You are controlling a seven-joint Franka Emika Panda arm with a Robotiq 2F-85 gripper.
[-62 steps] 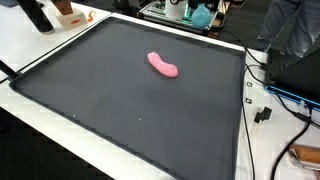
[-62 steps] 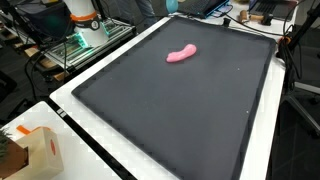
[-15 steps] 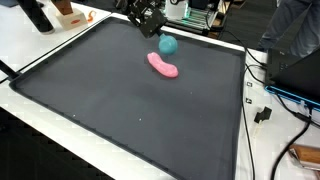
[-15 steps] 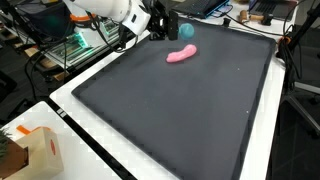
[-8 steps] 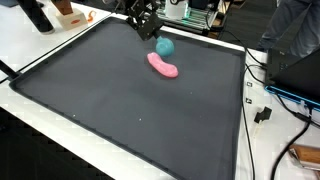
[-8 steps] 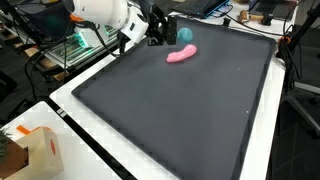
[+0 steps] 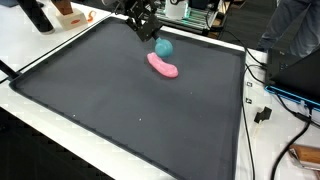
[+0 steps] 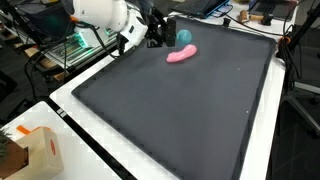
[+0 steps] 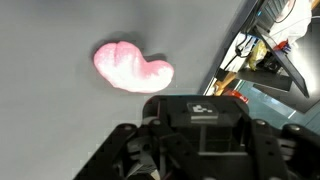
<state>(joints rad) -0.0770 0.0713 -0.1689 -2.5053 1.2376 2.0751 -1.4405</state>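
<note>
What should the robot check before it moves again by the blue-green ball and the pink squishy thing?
1. Ball found: ok. The teal ball sits right at the tip of the gripper in both exterior views.
2. Ball gripped or loose: gripped. No view shows how the jaws stand, though.
3. Gap between the ball and the pink toy: cannot tell. They are very close and may be touching.
4. Wrist view shows the ball: not ok. Only the pink toy shows there.
5. Both things inside the rim of the black mat: ok.
</note>
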